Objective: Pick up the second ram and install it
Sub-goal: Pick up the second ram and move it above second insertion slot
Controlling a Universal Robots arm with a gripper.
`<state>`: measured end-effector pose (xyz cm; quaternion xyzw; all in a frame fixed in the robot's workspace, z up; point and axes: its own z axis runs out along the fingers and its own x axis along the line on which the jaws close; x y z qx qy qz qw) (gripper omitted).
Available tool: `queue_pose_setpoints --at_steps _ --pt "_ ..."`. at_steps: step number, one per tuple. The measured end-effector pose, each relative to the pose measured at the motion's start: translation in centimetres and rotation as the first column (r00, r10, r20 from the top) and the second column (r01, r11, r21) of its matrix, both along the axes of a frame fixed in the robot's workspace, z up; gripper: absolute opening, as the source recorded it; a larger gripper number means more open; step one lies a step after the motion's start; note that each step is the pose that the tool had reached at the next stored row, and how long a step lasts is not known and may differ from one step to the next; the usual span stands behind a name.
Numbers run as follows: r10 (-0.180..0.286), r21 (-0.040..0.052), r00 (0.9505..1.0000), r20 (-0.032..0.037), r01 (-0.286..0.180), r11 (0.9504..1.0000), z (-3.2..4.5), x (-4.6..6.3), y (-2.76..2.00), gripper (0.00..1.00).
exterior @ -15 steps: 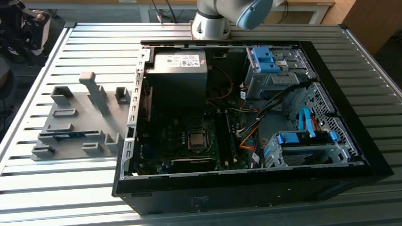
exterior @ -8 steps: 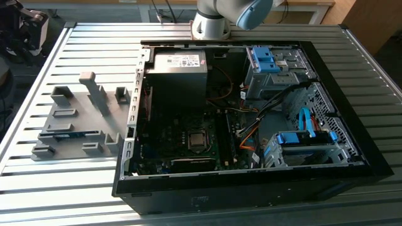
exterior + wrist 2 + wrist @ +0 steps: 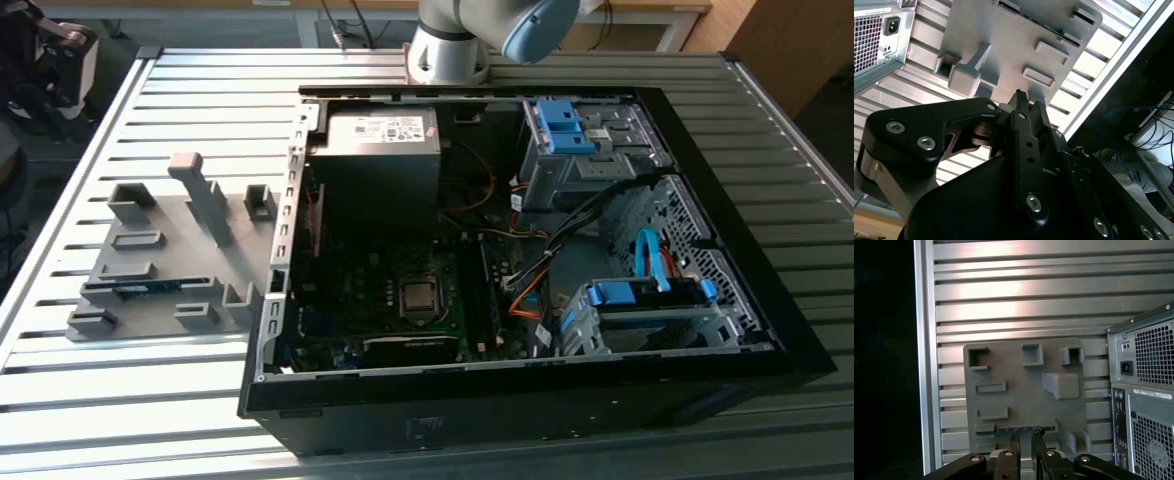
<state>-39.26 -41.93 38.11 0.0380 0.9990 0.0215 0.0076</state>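
The hand [image 3: 1025, 438], fingers apart and empty, hovered above the ram [image 3: 999, 429], which sat in the grey holder [image 3: 1024, 390] beside the case [image 3: 1144, 390], near an edge of the surface [image 3: 1019, 305].

Reads as a robotics lab or workshop rather than a home. Centres on a ribbed aluminium workbench [image 3: 174, 90], with a robot arm's base [image 3: 447, 55] mounted at its far edge in the exterior view. Carries an opened computer case [image 3: 534, 410] lying on its side, circuit board and wiring bare, plus a grey moulded fixture plate [image 3: 154, 260] near the edge on the exterior view's left. Has a tangle of cables [image 3: 1154, 127] beyond the bench edge.
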Motion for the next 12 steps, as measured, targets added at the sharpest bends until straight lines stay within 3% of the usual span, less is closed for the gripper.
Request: queue_pose_setpoints --at_steps 6,8,12 --pt "0.0 0.0 1.0 0.0 0.0 1.0 0.0 -0.11 -0.03 0.23" --pt "0.0 0.0 1.0 0.0 0.0 1.0 0.0 -0.11 -0.03 0.11" --pt "0.002 -0.0007 1.0 0.0 -0.002 1.0 0.0 -0.11 -0.05 0.11"
